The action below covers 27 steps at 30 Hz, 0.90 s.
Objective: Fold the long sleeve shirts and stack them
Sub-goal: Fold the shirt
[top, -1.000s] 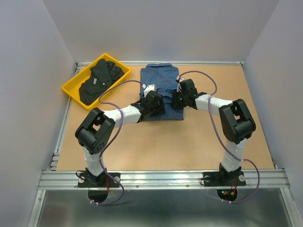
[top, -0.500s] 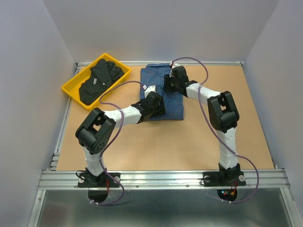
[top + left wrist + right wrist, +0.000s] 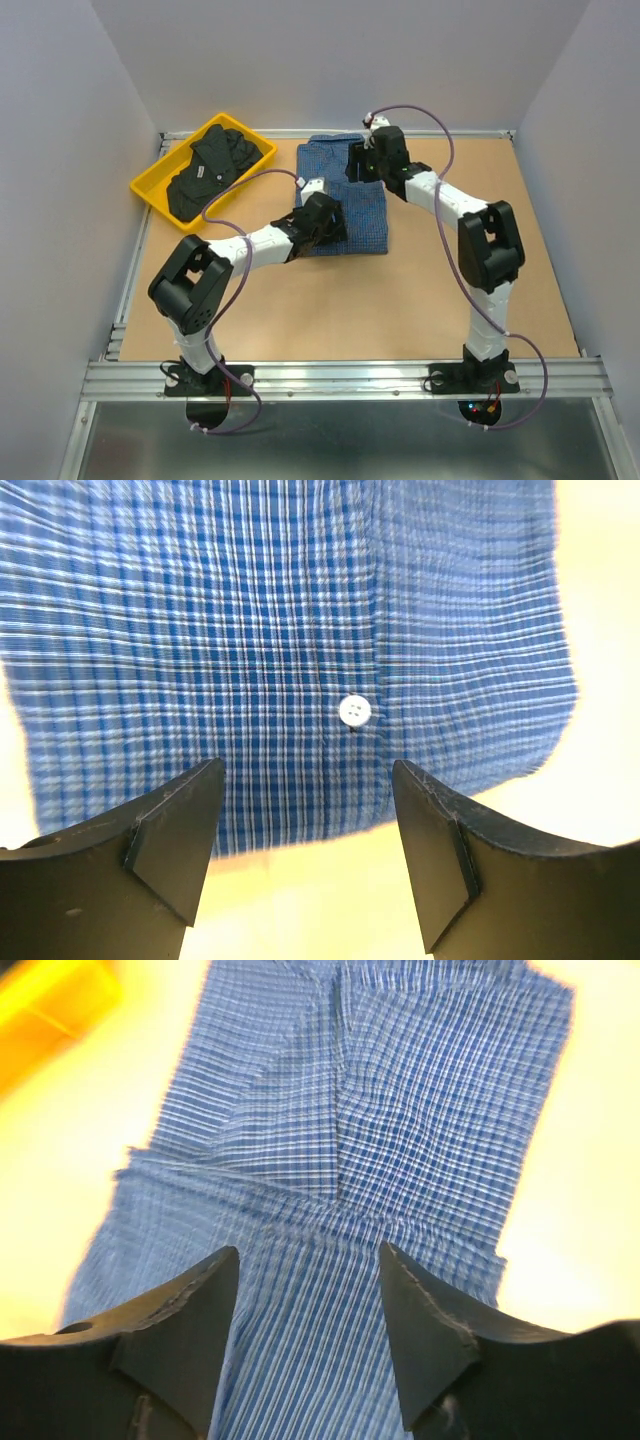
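Left end effector (image 3: pixel 305 770), right end effector (image 3: pixel 308 1252), both released, folded blue checked shirt (image 3: pixel 362 215)

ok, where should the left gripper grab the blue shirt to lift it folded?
Probably the near edge of the blue shirt, approached from the arm-base side, low over the table. It lies flat as a folded rectangle, so only an edge offers layers to pinch; that edge borders bare table. The left gripper hangs open over it.
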{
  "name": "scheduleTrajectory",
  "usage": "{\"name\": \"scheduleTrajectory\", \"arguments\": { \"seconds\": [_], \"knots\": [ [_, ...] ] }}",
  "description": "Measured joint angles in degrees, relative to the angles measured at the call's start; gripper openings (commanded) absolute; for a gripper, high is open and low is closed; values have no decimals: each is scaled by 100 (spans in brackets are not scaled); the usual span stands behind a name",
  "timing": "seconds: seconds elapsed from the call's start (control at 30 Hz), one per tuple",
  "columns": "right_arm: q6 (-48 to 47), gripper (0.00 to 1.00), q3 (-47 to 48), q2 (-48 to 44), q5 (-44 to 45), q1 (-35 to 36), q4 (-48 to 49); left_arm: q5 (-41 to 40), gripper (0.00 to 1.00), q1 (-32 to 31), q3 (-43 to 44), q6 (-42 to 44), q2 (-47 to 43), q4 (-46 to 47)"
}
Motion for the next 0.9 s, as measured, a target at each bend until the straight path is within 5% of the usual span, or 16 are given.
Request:
{"name": "scheduleTrajectory", "arguments": {
  "seconds": [0.4, 0.7, 0.9],
  "knots": [
    [487, 64, -2170, -2284, 142, 0, 177, -435, 78, 269, -33, 39, -1318, -199],
    [758, 39, -2608, -2238, -352, 2, 122, -323, 66, 1115, 636, 372, -181, -291],
    [837, 35, -2573, -1705, -601, 2, 186, -229, 49, 1460, 1453, 560, 852, -323]
  ]
}}
